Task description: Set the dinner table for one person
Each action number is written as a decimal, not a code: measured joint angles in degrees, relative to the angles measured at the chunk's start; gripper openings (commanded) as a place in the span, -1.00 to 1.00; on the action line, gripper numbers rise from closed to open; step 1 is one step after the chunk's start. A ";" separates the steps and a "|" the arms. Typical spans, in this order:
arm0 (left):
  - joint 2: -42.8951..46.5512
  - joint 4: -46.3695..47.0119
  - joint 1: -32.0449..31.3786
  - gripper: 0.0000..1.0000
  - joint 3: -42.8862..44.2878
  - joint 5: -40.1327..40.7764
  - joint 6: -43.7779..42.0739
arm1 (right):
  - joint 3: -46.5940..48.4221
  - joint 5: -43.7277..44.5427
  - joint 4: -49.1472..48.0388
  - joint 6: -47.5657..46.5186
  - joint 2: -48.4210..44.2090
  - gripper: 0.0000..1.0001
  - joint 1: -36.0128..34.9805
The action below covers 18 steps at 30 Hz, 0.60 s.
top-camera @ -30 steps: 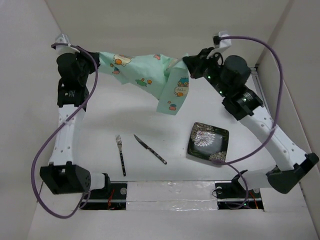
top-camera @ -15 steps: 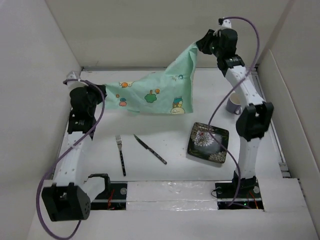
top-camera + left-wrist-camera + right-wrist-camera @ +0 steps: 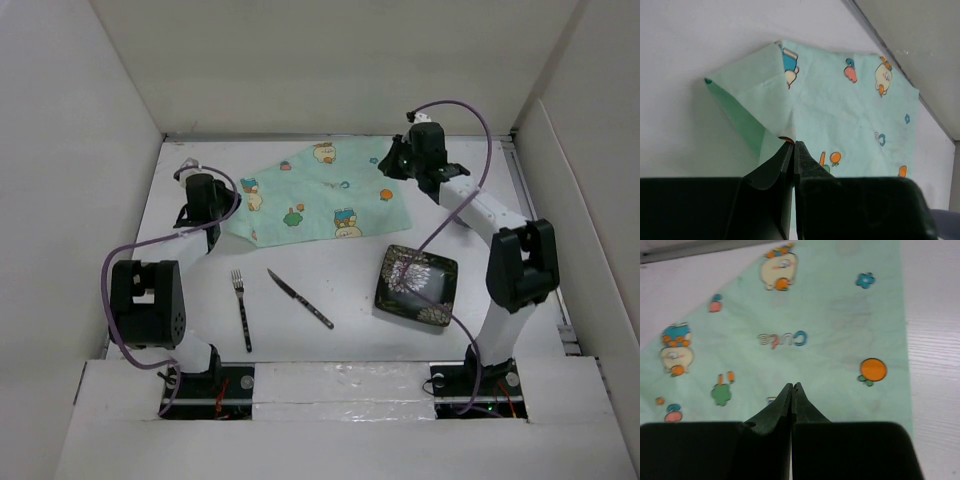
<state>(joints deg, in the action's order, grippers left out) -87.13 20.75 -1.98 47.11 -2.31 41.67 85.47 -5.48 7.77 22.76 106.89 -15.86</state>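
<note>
Top external view: I see the large matte white dinner table [image 3: 340, 330], walled by white panels, filling the frame from upper left to lower right.
Placemat: a mint-green cartoon-print cloth placemat [image 3: 320, 195] lies mostly flat on the table in the upper middle, with its left corner folded up.
Left gripper: the left gripper [image 3: 793, 145] sits at that left corner. On my left wrist feed its fingers are pressed together, pinching the raised fold.
Right gripper: the right gripper [image 3: 791, 386] is at the mat's upper right corner. I read its fingers as closed, with the cloth lying flat below them.
Fork: a silver fork with a dark handle [image 3: 241, 310] lies lower left, below the mat and apart from it.
Knife: a dark-handled table knife [image 3: 299, 298] lies just right of the fork, at an angle.
Plate: a black square plate with a white flower pattern [image 3: 416, 285] rests right of centre, near the mat's lower right corner without touching it.
</note>
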 measured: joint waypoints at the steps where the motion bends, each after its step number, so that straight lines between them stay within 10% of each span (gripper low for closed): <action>1: -0.66 -0.09 0.02 -1.00 1.29 0.26 0.00 | -1.90 0.72 -1.25 -0.04 -2.75 -0.90 -1.27; 5: -3.82 -0.68 0.48 -1.00 8.31 0.81 -0.68 | -8.63 4.48 -5.25 -0.26 -9.55 -0.12 -3.02; 12: -6.10 -4.28 2.40 -1.00 13.40 3.93 -2.67 | -18.67 7.45 -3.37 -0.15 -8.37 -0.11 2.58; 18: -3.28 -9.90 2.45 0.31 10.56 7.43 -3.61 | -23.45 7.72 -2.03 0.00 -7.76 -0.09 3.48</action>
<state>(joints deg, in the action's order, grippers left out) -90.41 10.85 0.47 57.67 5.13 38.06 62.02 2.24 5.74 22.76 99.13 -12.38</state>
